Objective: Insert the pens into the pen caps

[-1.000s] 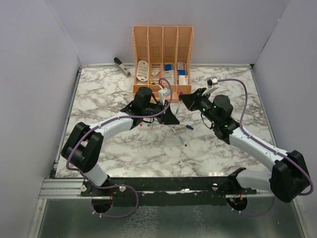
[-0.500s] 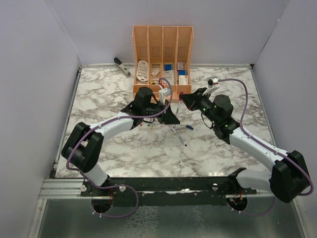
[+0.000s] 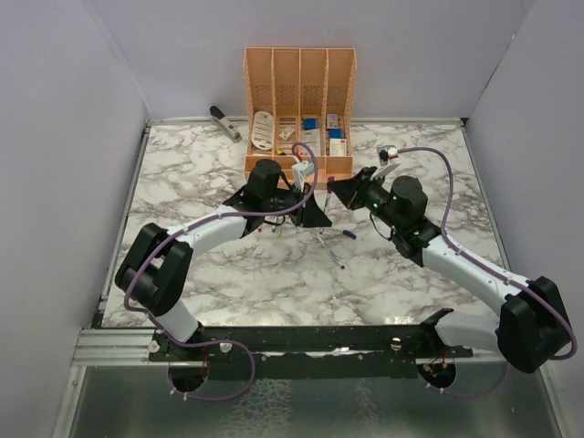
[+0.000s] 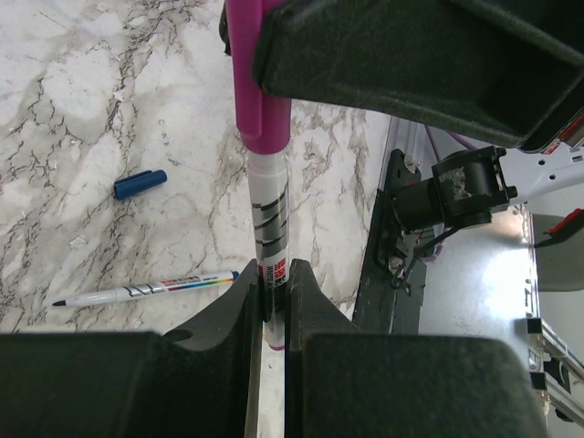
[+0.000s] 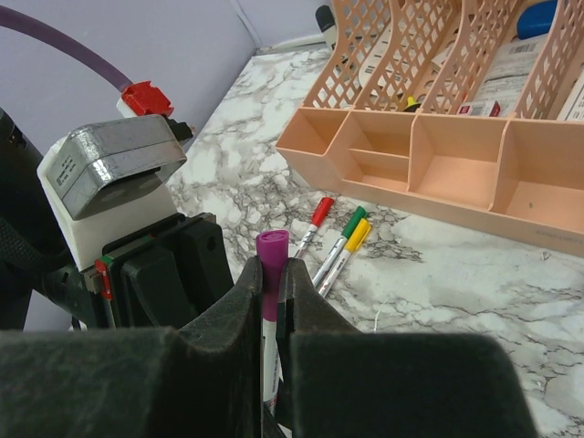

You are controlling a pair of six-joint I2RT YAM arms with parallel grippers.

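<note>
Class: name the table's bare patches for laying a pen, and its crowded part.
Free: table between stapler and left arm; strip between loose pen and near edge. Crowded: before the organizer, around left end effector, right end effector, capped pens.

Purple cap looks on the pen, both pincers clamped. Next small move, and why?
Probably: left pincer holds the pen firm, right pincer pushes the purple cap a little further along it. The cap covers the tip, but I cannot tell whether it is fully seated.

My arms [image 3: 208,226]: white links w/ black joints, purple cables [image 5: 55,43]. Matte-black fingers [image 5: 219,351] on my right claw [image 5: 271,283]; left of it, grey-white cam block [image 5: 109,187] w/ red connector [image 5: 146,99].
</note>
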